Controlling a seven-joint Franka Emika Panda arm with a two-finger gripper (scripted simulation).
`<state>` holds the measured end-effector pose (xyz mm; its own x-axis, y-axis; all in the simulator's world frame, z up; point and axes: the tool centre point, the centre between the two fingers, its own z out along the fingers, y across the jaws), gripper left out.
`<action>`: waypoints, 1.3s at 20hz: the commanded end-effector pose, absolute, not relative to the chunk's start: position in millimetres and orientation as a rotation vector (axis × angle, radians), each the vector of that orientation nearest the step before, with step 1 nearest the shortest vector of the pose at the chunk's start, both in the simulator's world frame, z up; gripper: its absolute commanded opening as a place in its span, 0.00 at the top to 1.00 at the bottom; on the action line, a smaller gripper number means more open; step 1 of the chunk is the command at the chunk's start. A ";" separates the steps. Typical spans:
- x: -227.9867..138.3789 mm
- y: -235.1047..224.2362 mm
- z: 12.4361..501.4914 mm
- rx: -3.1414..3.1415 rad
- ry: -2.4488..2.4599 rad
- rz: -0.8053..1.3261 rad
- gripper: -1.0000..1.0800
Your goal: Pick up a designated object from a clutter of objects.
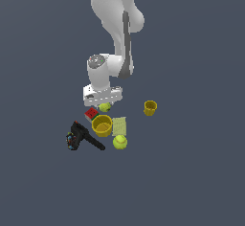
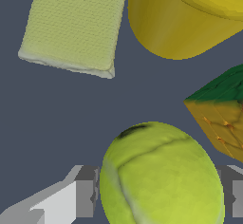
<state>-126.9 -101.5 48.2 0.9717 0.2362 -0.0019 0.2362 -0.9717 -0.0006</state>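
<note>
Tennis ball is seen between the gripper fingers, spread on either side; contact cannot be told.

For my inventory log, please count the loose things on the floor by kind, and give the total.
Balls: 2
Cups: 2
Cube: 1
Pad: 1
Drill: 1
Total: 7

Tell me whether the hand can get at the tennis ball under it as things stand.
Probably yes. In the wrist view the tennis ball sits between the hand's two fingers. The cube and yellow cup lie close, but neither blocks the fingers.
</note>
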 end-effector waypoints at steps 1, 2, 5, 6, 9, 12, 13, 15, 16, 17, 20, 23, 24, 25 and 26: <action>-123.6 -97.8 55.5 -3.119 -0.374 0.000 1.00; -122.2 -95.8 59.2 -3.119 -0.374 0.000 1.00; -117.0 -88.8 72.3 -3.120 -0.374 0.001 1.00; -114.9 -86.0 77.6 -3.120 -0.374 0.001 1.00; -107.9 -76.5 95.8 -3.120 -0.374 0.001 1.00; -99.4 -65.1 117.6 -3.122 -0.373 0.002 1.00; -96.3 -60.8 125.7 -3.123 -0.373 0.002 1.00; -89.8 -52.1 142.4 -3.123 -0.373 0.002 1.00; -86.5 -47.8 150.7 -3.123 -0.373 0.002 1.00; -83.2 -43.4 159.0 -3.123 -0.373 0.002 1.00; -73.2 -29.9 184.4 -3.124 -0.373 0.002 1.00; -62.9 -16.1 210.2 -3.124 -0.373 0.002 1.00; -59.3 -11.4 218.9 -3.124 -0.373 0.002 1.00; -55.8 -6.7 227.7 -3.124 -0.373 0.002 1.00; -52.1 -1.9 236.6 -3.124 -0.373 0.002 1.00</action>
<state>-57.4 -9.2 222.3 0.9718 0.2357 -0.0025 0.2358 -0.9718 0.0041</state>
